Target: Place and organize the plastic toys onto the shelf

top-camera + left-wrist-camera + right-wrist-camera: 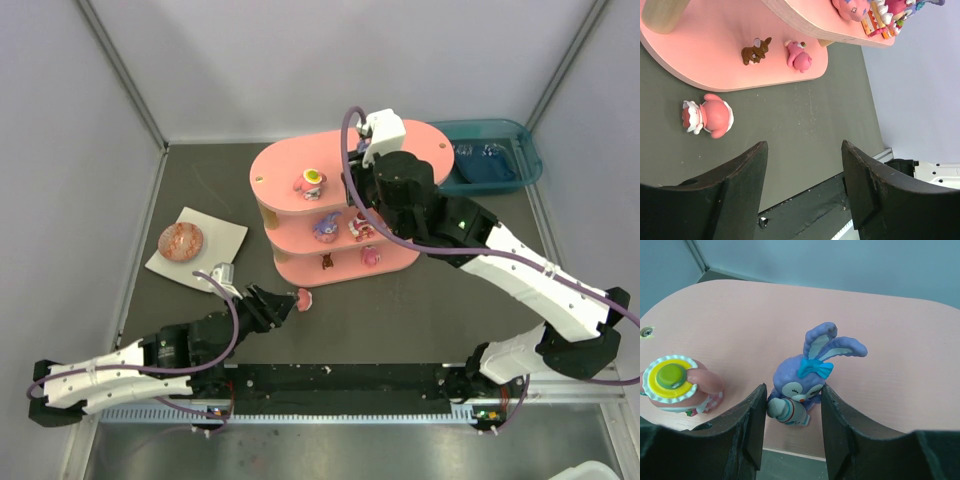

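Note:
The pink three-tier shelf [290,165] stands mid-table. My right gripper [793,388] is over its top tier [900,340], shut on a purple bunny toy [805,380] with a blue bow that rests on the tier. A pink toy with a yellow-green cap [677,385] stands just left of it and also shows in the top view [313,182]. My left gripper [805,150] is open and empty, well above the table. A pink toy with a red and white head [707,117] lies on the table just right of the left gripper [285,303]. The bunny is hidden in the top view.
The middle tier holds two toys [325,228] [362,228]. The bottom tier holds a brown toy [756,50] and a pink one [800,56]. A speckled ball [181,240] sits on a white plate [220,238] at left. A teal bin [495,155] stands at the back right.

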You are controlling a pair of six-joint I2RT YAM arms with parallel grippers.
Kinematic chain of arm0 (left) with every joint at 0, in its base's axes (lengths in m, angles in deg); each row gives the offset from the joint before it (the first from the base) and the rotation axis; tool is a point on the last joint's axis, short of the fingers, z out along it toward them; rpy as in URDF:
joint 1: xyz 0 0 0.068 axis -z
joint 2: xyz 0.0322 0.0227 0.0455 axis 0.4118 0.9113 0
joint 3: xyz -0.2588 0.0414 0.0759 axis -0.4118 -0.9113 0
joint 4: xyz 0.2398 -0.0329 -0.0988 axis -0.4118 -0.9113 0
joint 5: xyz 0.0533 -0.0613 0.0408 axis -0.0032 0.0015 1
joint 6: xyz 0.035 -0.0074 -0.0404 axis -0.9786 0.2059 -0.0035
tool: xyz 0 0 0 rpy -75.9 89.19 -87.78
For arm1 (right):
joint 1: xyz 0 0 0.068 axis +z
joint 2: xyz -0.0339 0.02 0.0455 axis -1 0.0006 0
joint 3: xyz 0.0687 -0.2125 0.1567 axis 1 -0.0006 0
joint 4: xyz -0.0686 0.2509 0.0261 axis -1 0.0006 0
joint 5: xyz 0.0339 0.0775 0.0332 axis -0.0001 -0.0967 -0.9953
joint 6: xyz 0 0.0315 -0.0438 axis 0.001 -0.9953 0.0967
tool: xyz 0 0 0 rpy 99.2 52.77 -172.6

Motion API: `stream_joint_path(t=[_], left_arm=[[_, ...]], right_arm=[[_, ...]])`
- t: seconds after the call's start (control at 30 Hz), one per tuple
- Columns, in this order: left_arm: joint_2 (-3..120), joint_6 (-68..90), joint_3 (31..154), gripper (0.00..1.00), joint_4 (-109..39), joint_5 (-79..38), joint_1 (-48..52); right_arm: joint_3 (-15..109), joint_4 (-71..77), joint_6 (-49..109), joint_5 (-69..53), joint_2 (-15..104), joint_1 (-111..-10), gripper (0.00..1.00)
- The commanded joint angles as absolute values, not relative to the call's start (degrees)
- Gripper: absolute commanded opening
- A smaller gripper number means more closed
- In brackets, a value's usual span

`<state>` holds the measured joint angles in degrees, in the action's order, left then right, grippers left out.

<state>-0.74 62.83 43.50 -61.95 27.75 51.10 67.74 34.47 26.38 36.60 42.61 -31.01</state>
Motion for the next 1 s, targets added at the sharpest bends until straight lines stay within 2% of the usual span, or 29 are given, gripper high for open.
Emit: stream_joint_path(t=[0.0,0.63,0.97], left_arm=[[0.2,63.5,45.1,0.66,-61.5,29.1,50.9],[0.2,63.5,44.7,0.67,-61.2,29.1,50.9],[0.0,63.6,44.7,0.68,-61.3,29.1,50.9]], right_arm=[[66.6,35.5,27.5,35.9,41.5,-31.7,0.24],[64.6,35.8,28.6,37.4,39.8,-31.7,0.3],[64.7,35.8,29.0,37.4,40.1,-31.7,0.41]])
